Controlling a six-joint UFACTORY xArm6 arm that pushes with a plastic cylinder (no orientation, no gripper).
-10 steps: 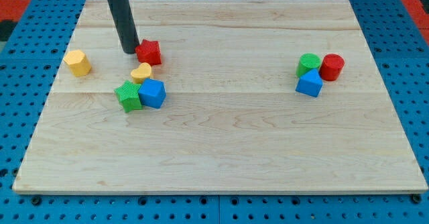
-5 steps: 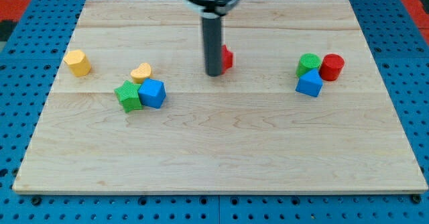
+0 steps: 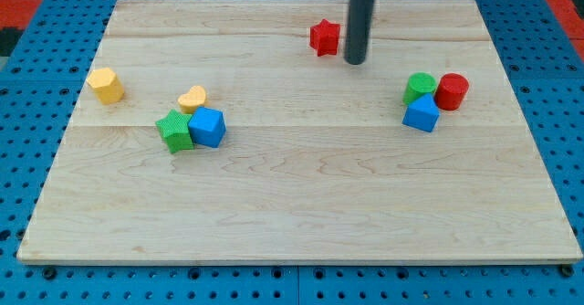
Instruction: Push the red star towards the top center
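The red star (image 3: 324,37) lies on the wooden board (image 3: 301,205) near the view's top centre, slightly right of the middle. My tip (image 3: 354,62) is just to the right of the star and a little below it, close beside it; contact cannot be told. The dark rod rises straight up from the tip out of the view's top.
A yellow hexagon block (image 3: 106,84) sits at the left. A yellow heart (image 3: 192,98), a green star (image 3: 173,129) and a blue block (image 3: 208,127) cluster left of centre. A green block (image 3: 421,87), a red cylinder (image 3: 452,91) and a blue block (image 3: 421,113) cluster at the right.
The red star has moved from the left cluster rightward and up to the top centre. My tip has swept right with it and now stands on the star's right side.
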